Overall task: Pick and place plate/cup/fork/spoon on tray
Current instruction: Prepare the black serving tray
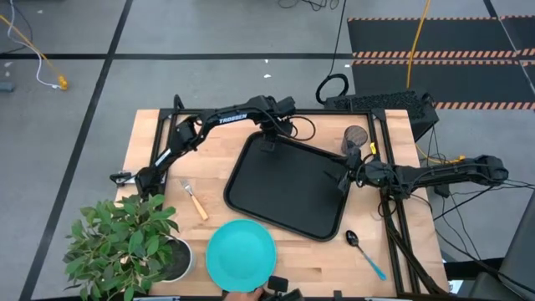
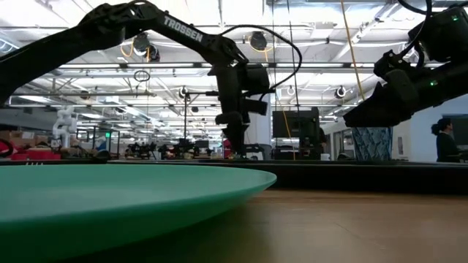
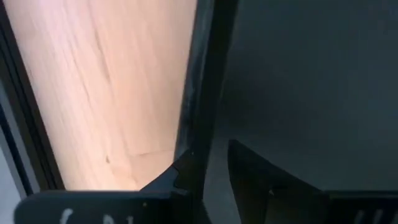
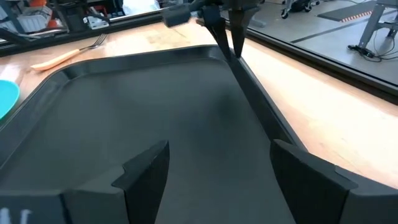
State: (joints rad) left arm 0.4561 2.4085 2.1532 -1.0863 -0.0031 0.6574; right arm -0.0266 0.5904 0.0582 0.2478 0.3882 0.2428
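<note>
I work in a big open lab or workshop hall. Beyond my wooden table [image 1: 150, 134] lie a grey floor [image 1: 209, 25] marked with black lines, loose cables [image 1: 33, 50] and hazard-striped mats [image 1: 443, 50]; behind it stand benches, ceiling lights [image 2: 256, 40] and a person [image 2: 446, 142].

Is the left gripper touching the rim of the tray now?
Touching. In the left wrist view the left gripper's fingers straddle the tray's rim, one pressed against it. The right wrist view shows them at that edge.
</note>
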